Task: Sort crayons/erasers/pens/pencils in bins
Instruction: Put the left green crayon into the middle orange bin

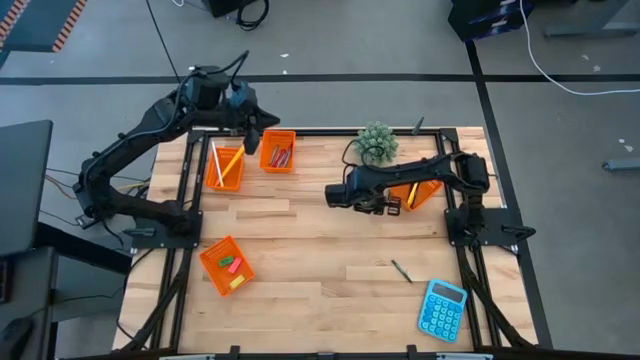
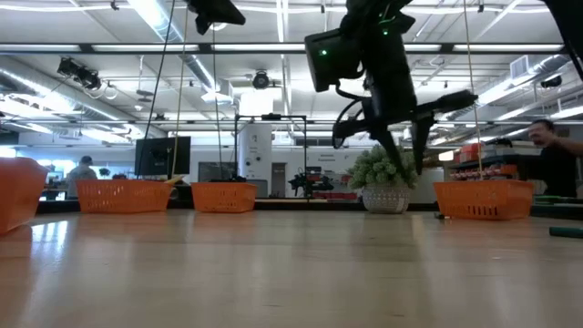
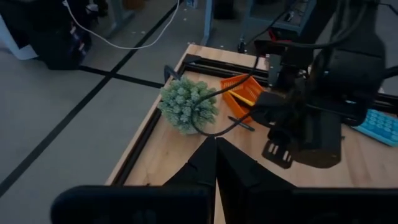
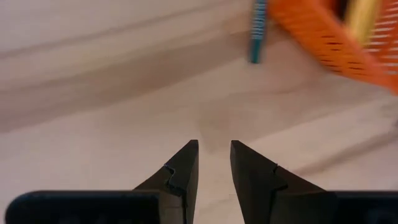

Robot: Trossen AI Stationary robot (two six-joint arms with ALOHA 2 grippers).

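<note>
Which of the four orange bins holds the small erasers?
The bin standing alone near the table's front left holds the erasers. The other three stand along the far side and hold long sticks.

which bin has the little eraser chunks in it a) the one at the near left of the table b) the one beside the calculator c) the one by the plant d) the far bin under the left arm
a: in the high view the pink, yellow and green erasers lie in the orange bin at the table's near left, away from the plant and calculator.
</note>
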